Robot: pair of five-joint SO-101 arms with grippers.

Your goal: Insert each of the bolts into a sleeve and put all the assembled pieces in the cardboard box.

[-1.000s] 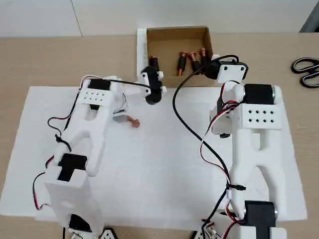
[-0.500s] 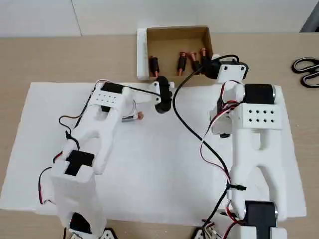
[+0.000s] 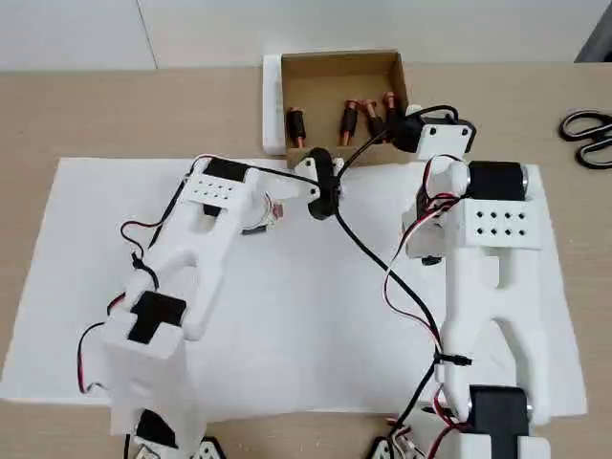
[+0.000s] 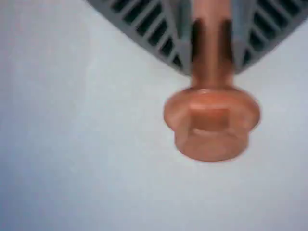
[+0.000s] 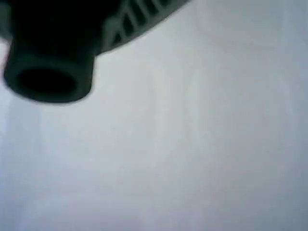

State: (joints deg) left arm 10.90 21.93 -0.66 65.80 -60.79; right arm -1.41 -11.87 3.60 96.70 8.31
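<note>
My left gripper (image 4: 211,43) is shut on a copper bolt (image 4: 211,120), holding the shank with the flanged head sticking out past the grey fingers. In the high view that gripper (image 3: 261,214) hangs over the white mat, left of centre, with the bolt's head (image 3: 277,210) pointing toward the other arm. My right gripper (image 5: 72,24) is shut on a black sleeve (image 5: 48,79) whose hollow end shows. From above it sits tucked under its arm (image 3: 427,244). The cardboard box (image 3: 277,91) at the back holds several assembled pieces (image 3: 350,119).
A white mat (image 3: 316,325) covers the middle of the wooden table. Black scissors (image 3: 587,126) lie at the far right edge. A black cable (image 3: 368,258) loops between the two arms.
The left arm has swung right and slightly back with the bolt, closing toward the right arm. The right arm has stayed put.
</note>
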